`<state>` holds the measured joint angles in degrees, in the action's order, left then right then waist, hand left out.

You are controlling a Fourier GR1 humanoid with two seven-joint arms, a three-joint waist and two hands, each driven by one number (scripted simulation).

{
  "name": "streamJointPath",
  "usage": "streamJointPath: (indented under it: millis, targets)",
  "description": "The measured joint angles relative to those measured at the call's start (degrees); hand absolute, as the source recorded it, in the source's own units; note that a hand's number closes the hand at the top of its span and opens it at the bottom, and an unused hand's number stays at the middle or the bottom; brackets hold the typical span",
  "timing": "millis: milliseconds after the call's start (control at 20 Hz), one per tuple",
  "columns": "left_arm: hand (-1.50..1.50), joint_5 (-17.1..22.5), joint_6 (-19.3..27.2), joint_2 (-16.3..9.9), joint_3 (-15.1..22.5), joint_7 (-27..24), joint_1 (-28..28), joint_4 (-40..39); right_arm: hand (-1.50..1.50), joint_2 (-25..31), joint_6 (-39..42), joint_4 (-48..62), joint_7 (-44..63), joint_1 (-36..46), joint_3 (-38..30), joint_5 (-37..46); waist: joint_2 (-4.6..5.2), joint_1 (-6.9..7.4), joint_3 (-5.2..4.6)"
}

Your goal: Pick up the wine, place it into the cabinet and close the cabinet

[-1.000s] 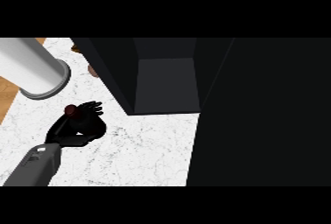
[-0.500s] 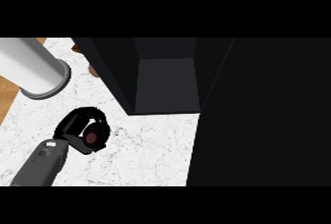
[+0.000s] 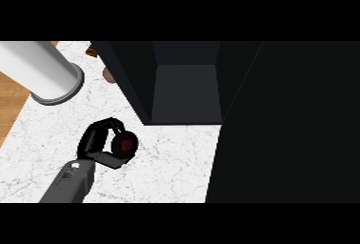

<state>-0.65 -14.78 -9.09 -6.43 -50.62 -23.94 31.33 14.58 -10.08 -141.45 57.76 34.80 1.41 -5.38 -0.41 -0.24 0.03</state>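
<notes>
The left hand curls round the wine bottle, hiding all but its dark red end. The grey cylinder and two brown objects behind the cabinet are cut off.

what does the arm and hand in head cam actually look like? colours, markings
One arm shows: a grey, boxy forearm with small white marks near the wrist. It ends in a glossy black left hand of slim, segmented fingers and a thumb. No cables or sleeve visible.

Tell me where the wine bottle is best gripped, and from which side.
Round its body, from the left side. The wine bottle stands upright, seen end-on from above, and the left hand already curls round it from that side.
</notes>
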Motion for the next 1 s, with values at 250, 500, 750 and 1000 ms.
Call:
streamJointPath:
  millis: [250, 500, 750, 1000]
  targets:
    - [1.50, 1.25, 6.35, 5.30, 0.78, -0.17, 5.40, 10.90, -1.50, 0.59, 0.46, 0.15, 0.07, -0.65, -1.79, -0.29, -0.18, 0.79, 0.06]
    - [1.50, 4.89, 10.22, 7.95, 6.73, 6.73, 8.11, 23.22, -1.50, 0.83, 0.62, -0.15, 0.45, -0.70, -1.84, -0.61, -0.24, 0.51, 0.04]
    - [1.50, 10.40, 14.78, 8.74, 14.38, 17.21, 10.42, 37.59, -1.50, 0.71, 0.80, -0.21, 0.35, -1.44, -2.58, -0.96, -0.32, 0.43, 0.06]
    - [1.50, 13.32, 22.34, 8.98, 19.33, 28.36, 8.61, 48.73, -1.50, 0.78, 1.16, 0.01, 0.23, -0.71, -3.42, -1.45, -0.13, 0.19, 0.03]
